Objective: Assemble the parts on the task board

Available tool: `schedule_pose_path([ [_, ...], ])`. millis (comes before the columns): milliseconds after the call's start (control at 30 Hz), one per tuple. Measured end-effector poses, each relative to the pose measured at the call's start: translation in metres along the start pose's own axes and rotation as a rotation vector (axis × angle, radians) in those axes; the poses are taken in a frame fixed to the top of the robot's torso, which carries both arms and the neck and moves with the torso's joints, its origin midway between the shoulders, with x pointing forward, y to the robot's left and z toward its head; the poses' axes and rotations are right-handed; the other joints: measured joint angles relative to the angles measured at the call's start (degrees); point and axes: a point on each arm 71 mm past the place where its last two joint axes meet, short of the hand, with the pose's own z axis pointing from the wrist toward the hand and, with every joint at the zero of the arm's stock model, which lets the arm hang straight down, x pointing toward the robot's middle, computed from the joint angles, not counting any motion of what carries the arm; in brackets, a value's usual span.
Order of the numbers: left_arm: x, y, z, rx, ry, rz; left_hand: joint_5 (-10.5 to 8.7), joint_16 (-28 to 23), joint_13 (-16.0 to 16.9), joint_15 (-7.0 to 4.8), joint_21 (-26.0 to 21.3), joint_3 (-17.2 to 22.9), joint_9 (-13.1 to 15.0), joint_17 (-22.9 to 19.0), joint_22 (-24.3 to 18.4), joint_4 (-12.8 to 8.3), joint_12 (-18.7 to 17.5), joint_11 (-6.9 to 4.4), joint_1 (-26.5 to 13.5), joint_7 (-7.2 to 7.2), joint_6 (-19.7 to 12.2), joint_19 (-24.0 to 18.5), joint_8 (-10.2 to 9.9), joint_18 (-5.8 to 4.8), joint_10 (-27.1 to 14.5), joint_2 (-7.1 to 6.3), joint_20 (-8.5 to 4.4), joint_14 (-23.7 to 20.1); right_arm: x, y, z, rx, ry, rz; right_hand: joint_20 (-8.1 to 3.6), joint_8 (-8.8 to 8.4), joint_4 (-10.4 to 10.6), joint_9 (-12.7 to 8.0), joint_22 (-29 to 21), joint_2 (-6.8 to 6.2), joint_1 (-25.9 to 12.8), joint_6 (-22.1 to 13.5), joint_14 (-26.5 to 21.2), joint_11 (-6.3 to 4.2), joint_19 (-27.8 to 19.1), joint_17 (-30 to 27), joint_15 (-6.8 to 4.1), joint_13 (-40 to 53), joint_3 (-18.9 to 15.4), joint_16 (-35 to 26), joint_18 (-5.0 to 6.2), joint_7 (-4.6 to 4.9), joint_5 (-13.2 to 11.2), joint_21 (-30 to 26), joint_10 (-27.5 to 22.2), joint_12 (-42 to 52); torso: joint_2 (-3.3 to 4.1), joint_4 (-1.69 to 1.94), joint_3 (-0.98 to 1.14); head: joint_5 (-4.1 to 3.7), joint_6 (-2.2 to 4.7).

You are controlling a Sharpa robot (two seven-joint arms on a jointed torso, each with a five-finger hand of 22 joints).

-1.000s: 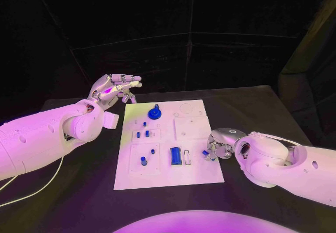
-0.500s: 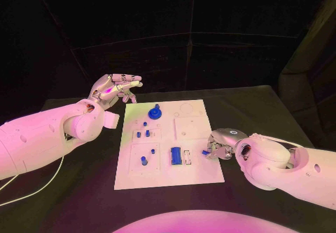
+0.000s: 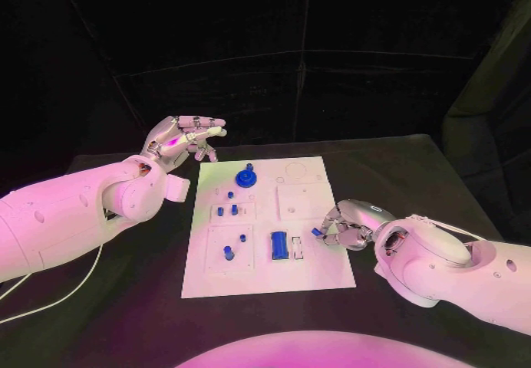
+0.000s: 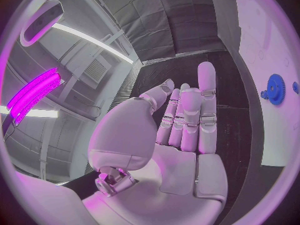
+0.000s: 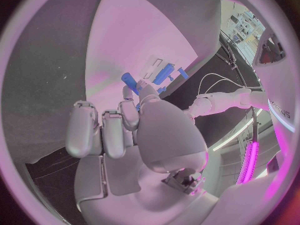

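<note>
Blue piece (image 3: pixel 318 231) pinched in the fingers (image 3: pixel 335 230) of the right hand (image 3: pixel 351 228), at the task board's (image 3: pixel 313 277) 3 o'clock edge. The right wrist view confirms it: a small blue part (image 5: pixel 129 80) sits at the fingertips, thumb and forefinger closed on it, remaining fingers curled alongside.

Step in hand, by my reading: carrying a picked part toward its seat on the board. Which seat is meant I cannot tell. Next move likely calls for bringing the piece over the chosen recess, squaring it up, then lowering and releasing; the fit looks tight, so alignment matters more than force.

Left hand (image 3: pixel 180 139) is raised off the surface beyond the board's 11 o'clock corner. Fingers loosely apart, holding nothing; the left wrist view shows the bare palm (image 4: pixel 169 150) and straight fingers.

On the board, head view: blue gear (image 3: pixel 245 180) standing near 12 o'clock; small blue pegs (image 3: pixel 227 210) left of centre; more pegs (image 3: pixel 229 252) toward 7 o'clock; a long blue block (image 3: pixel 278 245) beside a white slot (image 3: pixel 295 248) near 6 o'clock. A plain white square plate (image 3: pixel 298 202) lies toward 2 o'clock.

View differences: head view gives the whole layout and both hands' positions. Right wrist view shows the pinch close up, plus the long block (image 5: pixel 163 73) beyond the fingertips. Left wrist view catches the gear (image 4: pixel 274 89) side-on at the board's edge.
</note>
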Motion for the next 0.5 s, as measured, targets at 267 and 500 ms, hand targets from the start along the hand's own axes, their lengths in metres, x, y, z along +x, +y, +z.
schedule_pose_path([
  [267,0.0,0.0,0.0,0.0,0.001,0.0,0.0,0.0,0.0,0.0,-0.2,0.0,0.0,0.0,0.0,0.0,0.0,0.0,0.0,0.0,0.0,0.0,0.0,0.0,0.0,0.0,0.0,0.0,0.004,0.008,0.003,-0.01,0.014,0.09,-0.21,0.0,2.6,0.4,0.5,-2.68,-3.4,1.9,0.3,-0.8,0.2,0.0,-0.3,1.5,1.4,0.0,0.0,-0.69,4.7,0.2,1.0,0.3,0.0,-0.04,-0.04,-0.03,-0.04],
  [500,0.001,0.0,0.0,0.0,0.002,-0.001,0.0,0.0,0.0,0.0,-0.2,0.0,0.0,0.0,-0.1,0.0,0.0,0.0,0.0,0.0,0.0,0.0,0.0,0.0,0.0,0.0,0.0,0.0,0.01,0.015,0.01,-0.008,0.052,0.118,-0.21,0.03,4.3,0.7,0.6,-3.65,-5.3,2.5,0.2,-0.92,0.2,0.0,-0.61,2.4,1.3,0.0,0.0,-0.88,6.1,0.5,1.3,0.8,0.01,0.02,-0.04,-0.03,-0.13],
])
